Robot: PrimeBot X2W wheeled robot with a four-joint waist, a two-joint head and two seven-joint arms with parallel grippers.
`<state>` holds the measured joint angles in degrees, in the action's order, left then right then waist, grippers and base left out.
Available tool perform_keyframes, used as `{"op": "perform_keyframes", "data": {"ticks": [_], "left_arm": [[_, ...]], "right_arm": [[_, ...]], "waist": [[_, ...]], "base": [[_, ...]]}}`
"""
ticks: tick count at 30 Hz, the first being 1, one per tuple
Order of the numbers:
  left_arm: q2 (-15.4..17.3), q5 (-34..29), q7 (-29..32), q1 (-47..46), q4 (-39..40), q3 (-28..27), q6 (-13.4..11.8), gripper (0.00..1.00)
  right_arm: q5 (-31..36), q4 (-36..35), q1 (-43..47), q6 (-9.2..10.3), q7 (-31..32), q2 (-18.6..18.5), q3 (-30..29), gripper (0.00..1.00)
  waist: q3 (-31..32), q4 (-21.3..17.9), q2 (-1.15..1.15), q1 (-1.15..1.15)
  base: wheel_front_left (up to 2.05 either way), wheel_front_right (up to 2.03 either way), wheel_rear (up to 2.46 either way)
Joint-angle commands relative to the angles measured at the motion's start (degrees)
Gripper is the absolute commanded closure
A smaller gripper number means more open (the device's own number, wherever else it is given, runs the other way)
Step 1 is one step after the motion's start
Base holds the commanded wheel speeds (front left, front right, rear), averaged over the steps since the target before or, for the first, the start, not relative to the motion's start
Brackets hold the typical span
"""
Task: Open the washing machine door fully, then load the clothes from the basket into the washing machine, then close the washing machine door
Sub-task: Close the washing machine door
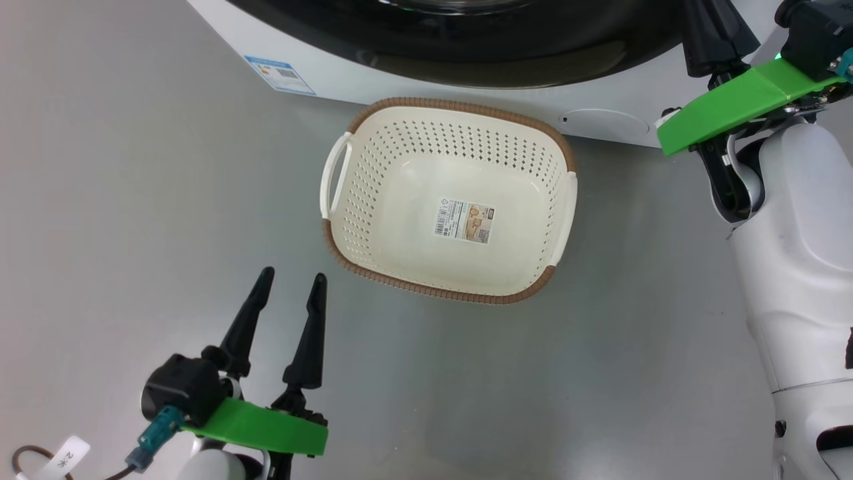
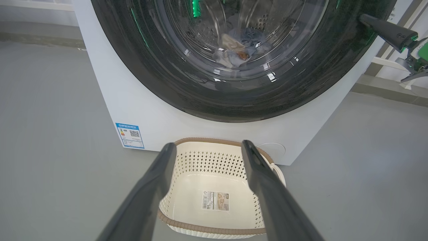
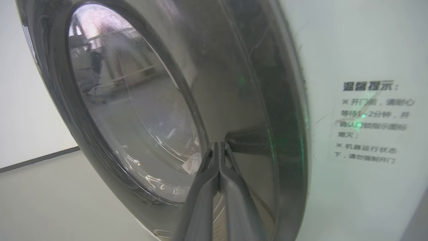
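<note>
- The washing machine door sits against the white front of the washing machine. In the right wrist view you can see no gap at its edge, though you cannot tell from here whether the latch has caught.
- The clothes lie behind the glass in the bottom of the drum, a blue and cream heap. The basket stands on the floor just in front of the machine with nothing in it but its label, so loading looks done and closing is the step in hand.
- Your right end effector is the one that matters. Its two fingers are pressed together with nothing between them, and the tips are on or just off the glossy black rim at the door's right side (the dark shape beside them is their own reflection).
- The relation to watch: the rim lies directly ahead of those tips and the machine's front is right behind it. Any last push should go straight into the rim, not along it, because closed fingers could skid on the gloss.
- Your left end effector is held well above the floor with its fingers spread wide and holding nothing. It is higher than the basket and well apart from the door, so leave it out of this.
</note>
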<state>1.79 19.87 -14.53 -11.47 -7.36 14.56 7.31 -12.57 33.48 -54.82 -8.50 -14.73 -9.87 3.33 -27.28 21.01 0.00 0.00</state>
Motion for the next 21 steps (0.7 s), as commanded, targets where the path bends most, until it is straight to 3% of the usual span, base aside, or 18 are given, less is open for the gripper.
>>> {"op": "perform_keyframes", "data": {"ticks": [1, 21], "left_arm": [[1.09, 0.36, -0.47, -0.92, 1.13, -1.80, 0.17, 0.00], [1.09, -1.53, -0.47, 0.56, 1.00, -4.59, 0.17, 0.00]], "right_arm": [[0.36, -1.34, -2.61, 1.01, -0.27, -0.47, -1.11, 1.00], [-4.42, -6.18, 8.95, 1.01, -0.27, 1.41, 4.04, 1.00]], "waist": [[0.14, -0.20, 0.00, 0.00], [5.86, -3.55, 0.00, 0.00]], "base": [[0.00, 0.00, 0.00], [0.00, 0.00, 0.00]]}}
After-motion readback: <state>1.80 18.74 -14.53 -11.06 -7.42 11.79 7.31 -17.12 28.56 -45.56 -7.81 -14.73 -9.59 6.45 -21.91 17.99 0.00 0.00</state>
